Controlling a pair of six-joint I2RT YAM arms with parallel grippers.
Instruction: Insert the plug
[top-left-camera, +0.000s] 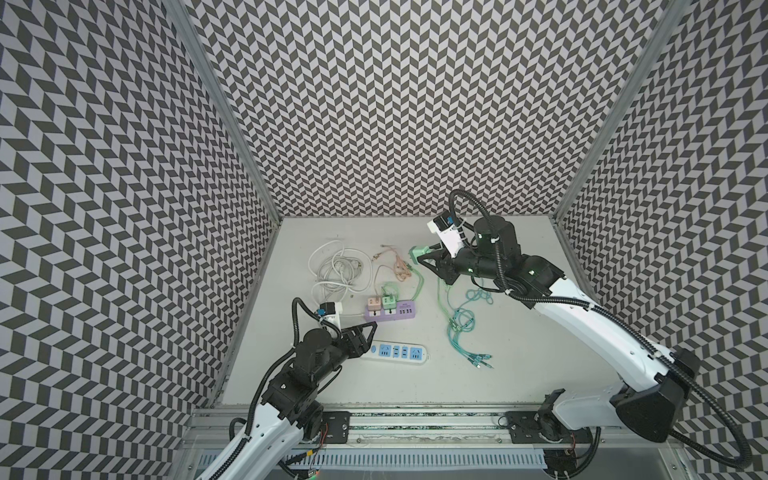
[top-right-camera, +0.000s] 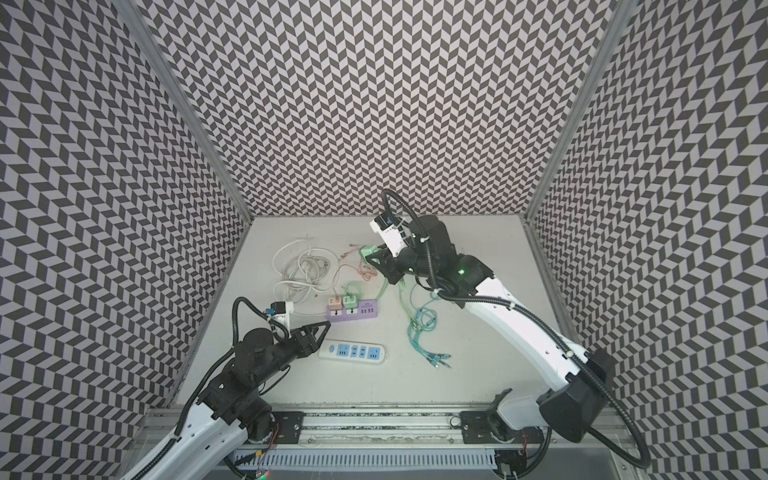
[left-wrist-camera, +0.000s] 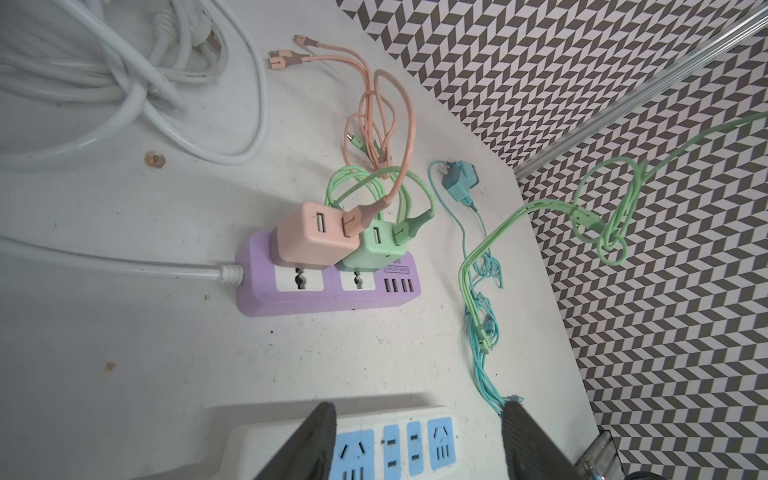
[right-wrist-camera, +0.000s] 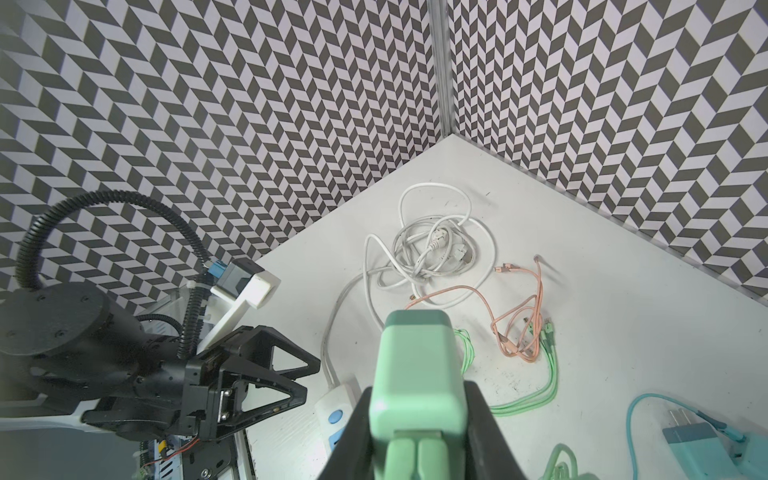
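My right gripper is shut on a mint-green plug and holds it in the air near the back of the table. Both top views show that plug, with its green cables trailing down to the table. A white power strip with blue sockets lies at the front. My left gripper hangs open over the strip's left end, with nothing between its fingers.
A purple power strip behind the white one carries a pink charger and a green charger. A white cable coil lies at the back left. Pink cables, a teal plug and teal cables lie around.
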